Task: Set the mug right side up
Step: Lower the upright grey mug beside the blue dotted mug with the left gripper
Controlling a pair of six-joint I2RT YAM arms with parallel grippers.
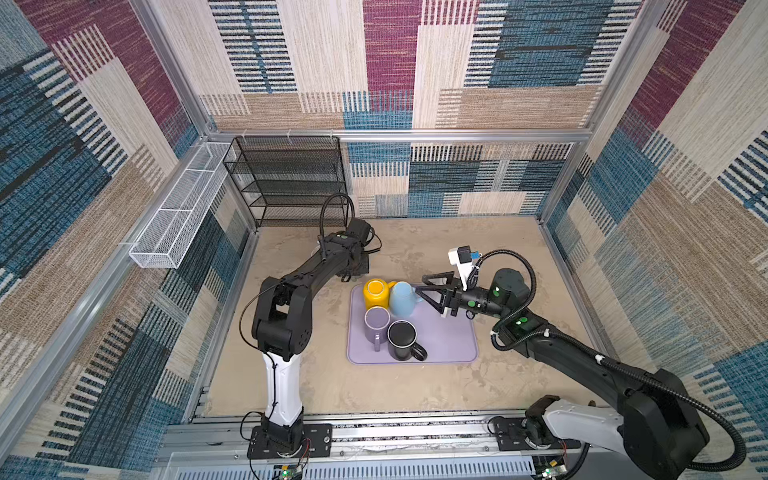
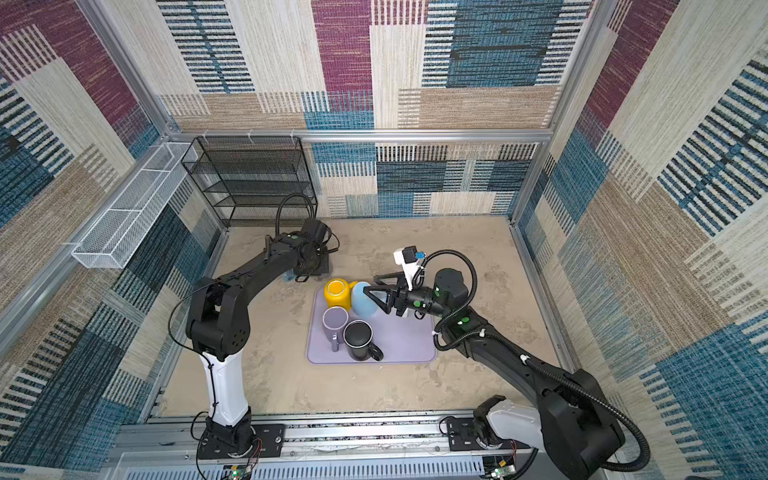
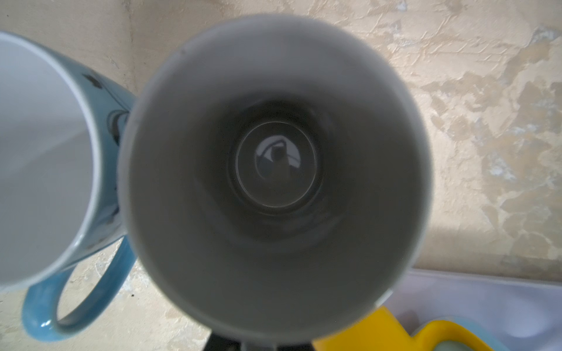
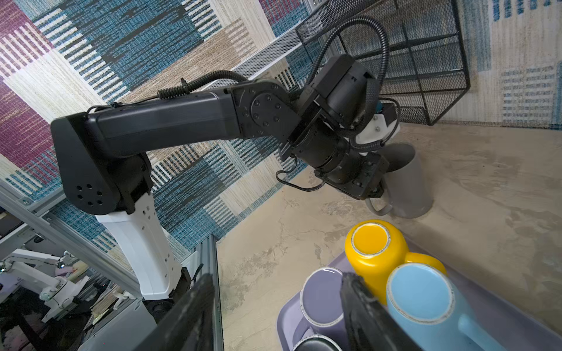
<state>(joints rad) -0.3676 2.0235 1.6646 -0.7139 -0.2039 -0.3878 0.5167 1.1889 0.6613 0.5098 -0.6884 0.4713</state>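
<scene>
A grey mug [image 4: 406,182] stands upright on the table with its mouth up, beyond the tray. My left gripper [image 4: 375,190] is shut on its handle, below the rim. The left wrist view looks straight down into the grey mug [image 3: 273,182]; in both top views the left wrist hides it. My right gripper [image 1: 428,291] hangs open over the tray with nothing between its fingers. It is next to a light blue mug [image 1: 401,297] that stands upside down.
On the purple tray [image 1: 449,340] a yellow mug [image 1: 375,293], a purple mug [image 1: 377,324] and a black mug [image 1: 402,338] also stand upside down. A blue mug with a white inside [image 3: 45,152] stands upright beside the grey one. A black wire rack [image 1: 291,183] stands at the back left.
</scene>
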